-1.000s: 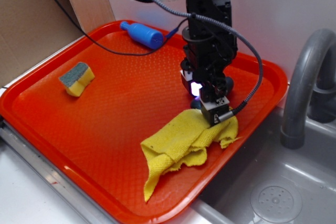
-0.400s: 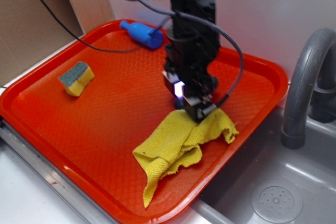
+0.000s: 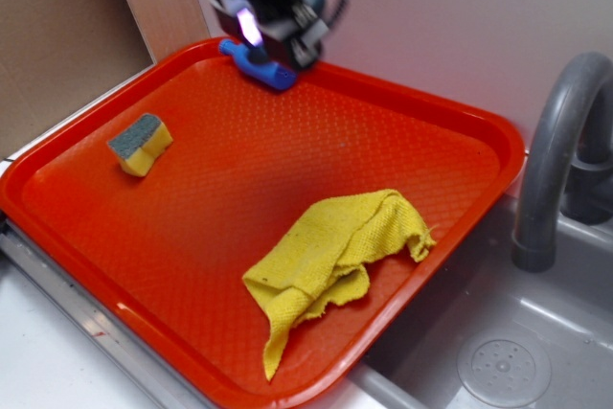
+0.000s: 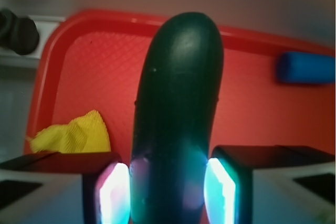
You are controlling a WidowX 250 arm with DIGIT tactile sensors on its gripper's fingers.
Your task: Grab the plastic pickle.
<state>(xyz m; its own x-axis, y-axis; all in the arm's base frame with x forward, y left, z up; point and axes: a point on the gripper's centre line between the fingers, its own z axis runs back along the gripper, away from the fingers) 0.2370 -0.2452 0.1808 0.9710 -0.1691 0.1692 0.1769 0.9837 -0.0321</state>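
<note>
In the wrist view the plastic pickle (image 4: 178, 103), dark green and smooth, stands up between my gripper's (image 4: 168, 195) lit pads (image 4: 113, 195), which press on its lower part. The gripper is shut on it and holds it above the red tray (image 4: 105, 61). From the exterior view the gripper (image 3: 283, 40) is blurred and high at the back of the tray (image 3: 192, 237), just over the blue bottle (image 3: 268, 69). The pickle itself cannot be made out there.
A crumpled yellow cloth (image 3: 330, 256) lies at the tray's front right. A yellow sponge with a grey top (image 3: 140, 143) sits at the left. A grey faucet (image 3: 560, 141) and sink (image 3: 498, 352) are to the right, and cardboard (image 3: 57, 35) stands at the back left.
The gripper has lifted away from the cloth and swung up to the back left, above the blue bottle, with the pickle in it. The cloth shifted slightly left.
</note>
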